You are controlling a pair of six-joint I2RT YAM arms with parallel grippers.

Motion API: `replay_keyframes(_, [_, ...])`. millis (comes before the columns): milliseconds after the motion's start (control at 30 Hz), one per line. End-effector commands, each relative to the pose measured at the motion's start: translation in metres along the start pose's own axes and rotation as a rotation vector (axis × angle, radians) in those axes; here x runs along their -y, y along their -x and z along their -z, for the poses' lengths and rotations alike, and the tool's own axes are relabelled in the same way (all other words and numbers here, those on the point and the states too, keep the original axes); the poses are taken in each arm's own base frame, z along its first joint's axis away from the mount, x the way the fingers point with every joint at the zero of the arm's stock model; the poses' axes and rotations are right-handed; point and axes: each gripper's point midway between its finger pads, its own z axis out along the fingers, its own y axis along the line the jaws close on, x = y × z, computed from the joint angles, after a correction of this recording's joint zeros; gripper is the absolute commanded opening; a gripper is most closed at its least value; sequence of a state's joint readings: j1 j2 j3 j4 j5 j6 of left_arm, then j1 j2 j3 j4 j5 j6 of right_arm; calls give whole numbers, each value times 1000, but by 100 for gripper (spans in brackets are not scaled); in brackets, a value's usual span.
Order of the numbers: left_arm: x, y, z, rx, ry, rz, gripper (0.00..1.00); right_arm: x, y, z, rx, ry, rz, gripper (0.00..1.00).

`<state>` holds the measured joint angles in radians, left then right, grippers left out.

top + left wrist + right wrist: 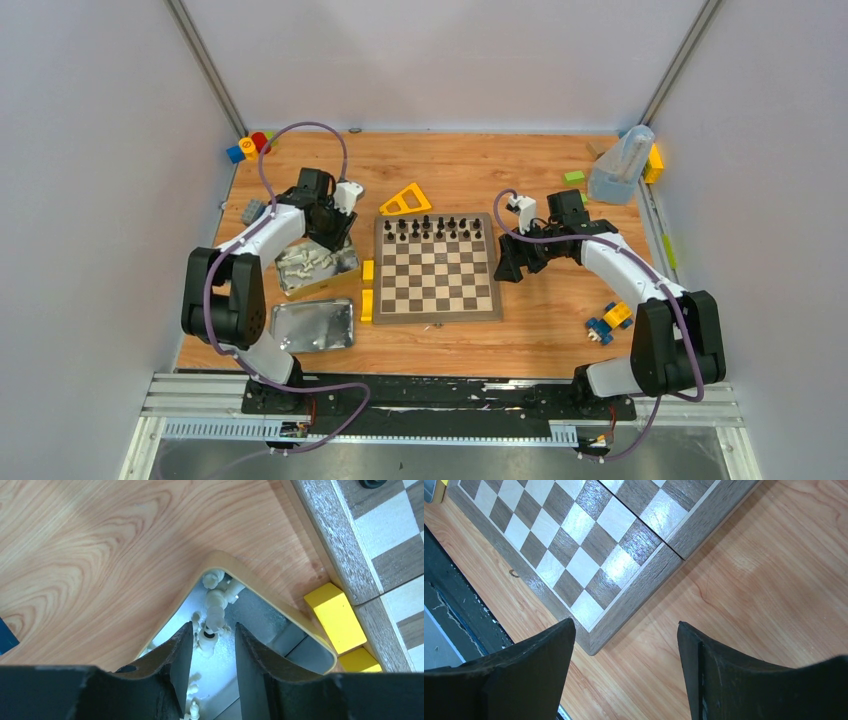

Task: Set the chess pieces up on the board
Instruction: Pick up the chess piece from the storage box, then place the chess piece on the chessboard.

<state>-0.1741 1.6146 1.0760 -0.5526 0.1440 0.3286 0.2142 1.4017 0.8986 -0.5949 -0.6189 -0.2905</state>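
— One wooden table [540, 345] carries everything?
— Yes. The board [437, 316] lies flat at its middle, between the two arms.
— What is the right gripper [626, 627] doing?
— It hangs over bare table just off the board's near right corner. Its fingers are spread wide and there is nothing between them.
— And the left gripper [214, 627]?
— It points down into the open tin [260, 587], which sits just left of the board. Its fingers stand partly apart, one on either side of a pale piece [210, 635]. A sliver of gap shows on each side of that piece, so I see no pinch on it.
— Is there another tin?
— A second tin [312, 326], shiny, lies just beside the open one, on the side nearer the arm bases.
— What about smaller things?
— Two yellow blocks [368, 270] lie against the board's left edge, between it and the tins.
— And the pieces themselves?
— The black pieces [437, 228] stand upright along the board's two far rows. The pale pieces [305, 263] lie heaped in the open tin, most of them on their sides. The one between the left fingers is near the tin's far right corner.
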Motion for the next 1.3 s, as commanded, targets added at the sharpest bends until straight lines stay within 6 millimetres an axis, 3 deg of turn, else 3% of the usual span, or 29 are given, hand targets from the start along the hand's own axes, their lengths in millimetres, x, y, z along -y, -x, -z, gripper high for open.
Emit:
replay_keyframes(0, [-5, 15, -5, 42, 11, 38, 43, -1, 14, 5, 32, 3, 18, 75])
replay_keyframes(400, [-1, 17, -18, 38, -21, 48, 33, -1, 12, 4, 26, 6, 16, 75])
replay_keyframes(567, [-3, 18, -18, 37, -15, 38, 20, -2, 13, 4, 26, 9, 18, 75])
replay_keyframes(700, [-9, 22, 0, 51, 23, 7, 13, -3, 12, 5, 27, 11, 19, 75])
replay_keyframes(833, [-8, 30, 32, 100, 38, -36, 13, -3, 14, 6, 31, 12, 24, 75])
replay_keyframes(933, [8, 39, 62, 145, -20, -76, 13, -4, 15, 6, 33, 13, 26, 75])
replay_keyframes(1067, [46, 45, 90, 179, -128, -177, 13, -3, 17, 8, 38, 2, 31, 75])
replay_keyframes(1167, [91, 44, 101, 186, -254, -284, 13, -1, 22, 12, 51, -19, 50, 75])
replay_keyframes(1267, [148, 41, 104, 178, -364, -463, 14, 5, 30, 19, 71, -63, 73, 75])
